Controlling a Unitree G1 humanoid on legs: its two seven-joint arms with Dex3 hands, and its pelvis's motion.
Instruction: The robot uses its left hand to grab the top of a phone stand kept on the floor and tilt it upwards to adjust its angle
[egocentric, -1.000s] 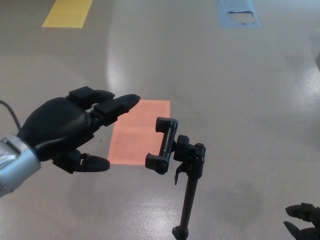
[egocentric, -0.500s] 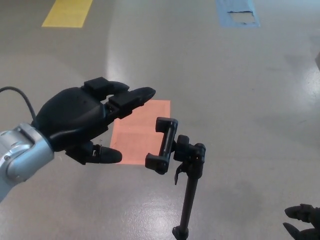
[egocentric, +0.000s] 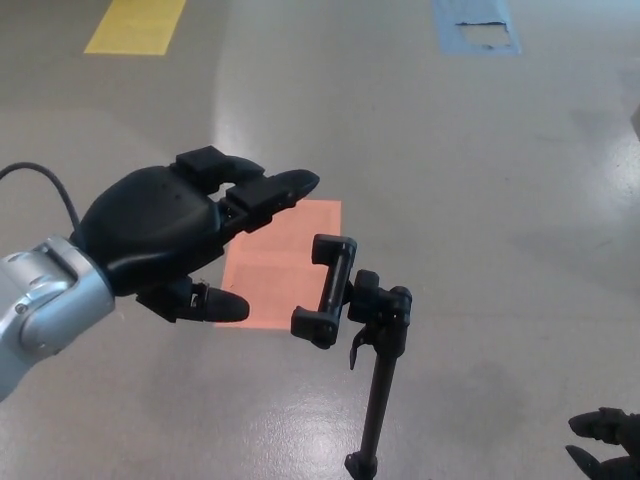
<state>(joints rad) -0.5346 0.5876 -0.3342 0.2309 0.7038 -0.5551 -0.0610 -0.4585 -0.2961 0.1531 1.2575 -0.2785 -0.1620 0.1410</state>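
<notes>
Left hand (egocentric: 165, 235), black, enters from the picture's left on a silver forearm (egocentric: 40, 310) with a thin black cable (egocentric: 50, 185) arching behind the wrist. Its 2 thick fingers (egocentric: 270, 190) extend toward the right, and the thumb (egocentric: 205, 303) lies below them; fingers and thumb are spread well apart and hold nothing. The fingertips are near the top of the phone stand (egocentric: 350, 310) but do not touch it, and the thumb tip lies to the left of the clamp's lower end, also clear of it.

Phone stand, black, stands on the grey floor (egocentric: 480, 180) at centre-bottom of the head view. Its clamp (egocentric: 325, 290) is a narrow bar with a hooked jaw at each end, tilted so that the upper end leans slightly right of the lower end. Just right of the clamp sits a chunky joint block (egocentric: 385, 305), from which a slim pole (egocentric: 378, 400) descends to the bottom edge of the picture.

Right hand (egocentric: 605, 440) shows only partly at the lower right corner, well apart from the stand; it is spread open.

Floor markings: 1 orange rectangle (egocentric: 280, 270) lies behind the clamp and under the left hand's fingers, 1 yellow patch (egocentric: 135, 25) at upper left, and 1 worn blue patch (egocentric: 475, 25) at upper right.
</notes>
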